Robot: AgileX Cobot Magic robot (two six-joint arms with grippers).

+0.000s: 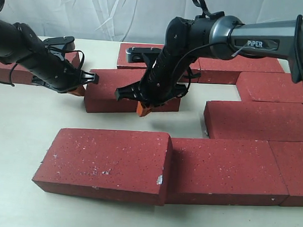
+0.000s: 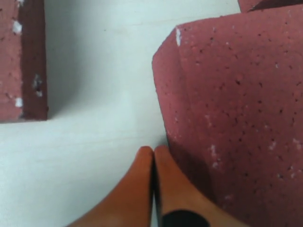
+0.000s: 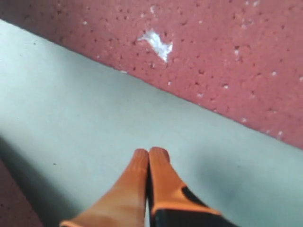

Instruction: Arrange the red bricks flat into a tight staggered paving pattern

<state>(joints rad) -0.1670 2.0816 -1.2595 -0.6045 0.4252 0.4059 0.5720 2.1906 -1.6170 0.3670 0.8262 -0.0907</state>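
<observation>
Several dark red bricks lie flat on the pale table (image 1: 19, 138). One middle brick (image 1: 112, 94) sits askew between my two grippers. My left gripper (image 1: 78, 90) is shut and empty, its orange fingertips (image 2: 163, 161) pressed against that brick's left end (image 2: 236, 109). My right gripper (image 1: 143, 109) is also shut and empty, its tips (image 3: 158, 158) a little above the table at the brick's front side. In the right wrist view, the speckled face of another brick (image 3: 213, 52) lies across a strip of bare table ahead of them.
A front row of three bricks (image 1: 106, 162) (image 1: 224, 169) (image 1: 295, 165) runs along the near edge. More bricks lie at the right (image 1: 257, 118) (image 1: 276, 86), at the back (image 1: 234, 67), and behind the left arm (image 1: 12, 72). A white cloth hangs behind.
</observation>
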